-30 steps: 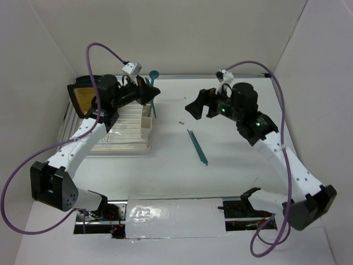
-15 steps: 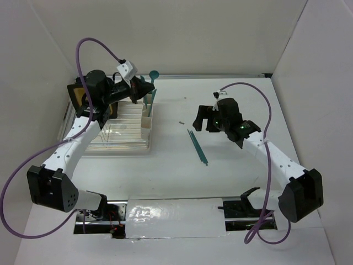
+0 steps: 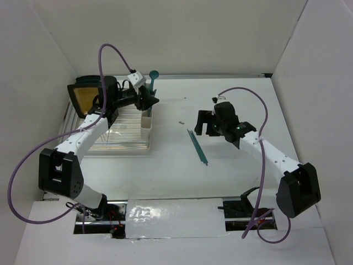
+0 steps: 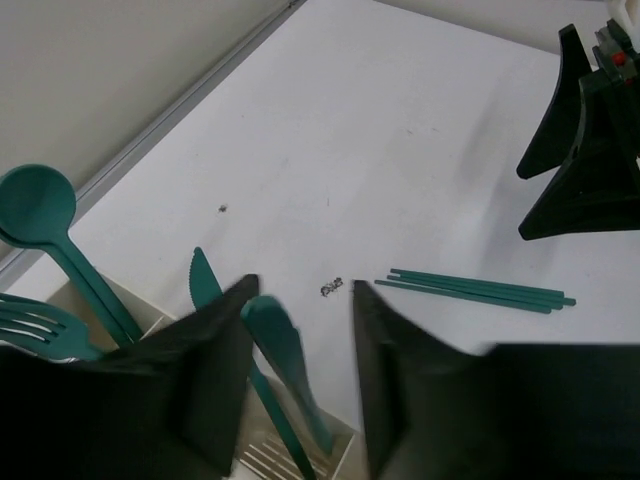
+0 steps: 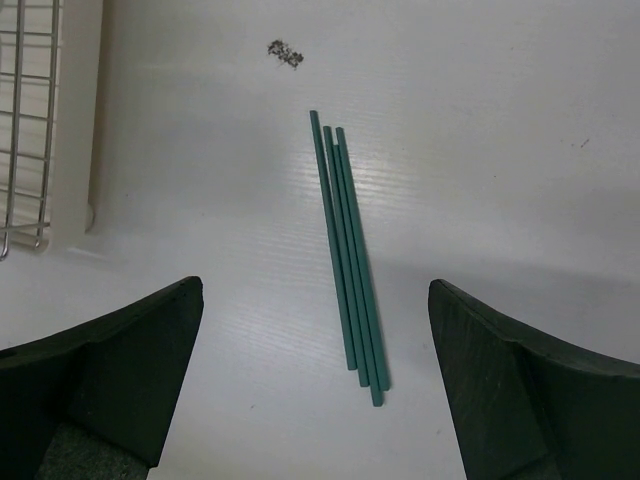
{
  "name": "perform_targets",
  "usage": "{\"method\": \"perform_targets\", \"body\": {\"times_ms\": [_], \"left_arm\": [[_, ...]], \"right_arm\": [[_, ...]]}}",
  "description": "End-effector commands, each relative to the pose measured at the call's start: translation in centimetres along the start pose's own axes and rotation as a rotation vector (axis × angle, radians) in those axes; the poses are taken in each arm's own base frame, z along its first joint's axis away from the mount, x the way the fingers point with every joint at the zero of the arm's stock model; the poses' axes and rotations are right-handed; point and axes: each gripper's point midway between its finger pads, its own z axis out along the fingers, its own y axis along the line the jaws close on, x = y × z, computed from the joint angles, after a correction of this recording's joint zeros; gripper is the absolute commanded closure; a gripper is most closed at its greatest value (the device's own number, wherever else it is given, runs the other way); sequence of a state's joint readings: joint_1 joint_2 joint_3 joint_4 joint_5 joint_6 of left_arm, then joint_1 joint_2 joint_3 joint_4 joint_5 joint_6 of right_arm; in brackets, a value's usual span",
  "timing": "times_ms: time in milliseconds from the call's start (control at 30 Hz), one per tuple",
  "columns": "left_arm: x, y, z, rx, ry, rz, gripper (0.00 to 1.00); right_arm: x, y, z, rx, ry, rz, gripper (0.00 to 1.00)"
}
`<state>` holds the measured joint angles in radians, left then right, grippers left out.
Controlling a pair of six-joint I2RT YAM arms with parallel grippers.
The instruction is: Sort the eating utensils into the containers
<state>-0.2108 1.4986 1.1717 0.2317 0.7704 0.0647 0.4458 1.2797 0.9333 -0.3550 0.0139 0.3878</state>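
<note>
Tracking four eating utensils [image 5: 346, 262]: bundled flat on the table [image 5: 520, 120], long axis crosswise to the closing line. Above and off to one side, right gripper [image 5: 315, 290] spread wide, straddling them, clearly the nearer. Well off left over the containers [image 3: 146, 120], left gripper [image 4: 305, 283] parted too.

Four slim teal-green plastic sticks [image 5: 345, 250] lie on the white desk [image 5: 500, 150], with one tiny dark speck [image 5: 285, 52]. One round-bowled teal plastic spoon [image 4: 35, 205], one teal plastic fork [image 4: 40, 325] and two flat teal plastic knife-like pieces [image 4: 203, 280] stand upright.
</note>
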Motion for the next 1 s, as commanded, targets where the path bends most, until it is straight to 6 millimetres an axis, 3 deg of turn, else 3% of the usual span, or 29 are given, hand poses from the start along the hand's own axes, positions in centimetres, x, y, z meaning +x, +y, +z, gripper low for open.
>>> {"method": "perform_targets", "body": {"times_ms": [0,167,333,467,567,600,633,700,833,967], "left_arm": [[-2.5,1.0,-0.1,-0.033,-0.041,0.068,0.41],[-3.2,1.3,-1.2,-0.088,-0.045,0.046,0.14],[-7.1,1.4,-3.5,-0.176,-0.097,0.043,0.1],[-10.0,0.2,-6.2,-0.244,-0.135,0.02,0.1],[-10.1,-1.6,-8.1,-0.255,-0.148,0.034,0.09],[-9.0,-1.9,-8.4,-0.257,-0.135,0.026,0.08],[-9.6,-2.7,-9.3,-0.261,-0.153,0.042,0.08],[-8.3,-3.7,-10.1,-0.271,-0.145,0.029,0.07],[-7.3,-4.2,-11.4,-0.31,-0.126,0.002,0.07],[-6.9,-4.5,-12.0,-0.327,-0.116,-0.005,0.06]], "right_arm": [[-0.1,-0.3,-0.3,0.021,-0.012,-0.018,0.0],[0.9,-0.8,0.6,0.052,0.026,-0.028,0.0],[3.4,-2.0,2.5,0.132,0.119,-0.059,0.01],[5.6,-2.6,4.3,0.175,0.2,-0.09,0.16],[6.6,-3.0,4.9,0.199,0.228,-0.09,0.26],[6.6,-2.9,5.2,0.2,0.226,-0.078,0.29],[6.7,-2.9,5.5,0.198,0.224,-0.076,0.37],[7.1,-3.1,6.0,0.204,0.237,-0.084,0.43],[7.9,-3.3,6.9,0.206,0.274,-0.102,0.51],[8.5,-3.5,7.7,0.207,0.305,-0.124,0.52]]}}
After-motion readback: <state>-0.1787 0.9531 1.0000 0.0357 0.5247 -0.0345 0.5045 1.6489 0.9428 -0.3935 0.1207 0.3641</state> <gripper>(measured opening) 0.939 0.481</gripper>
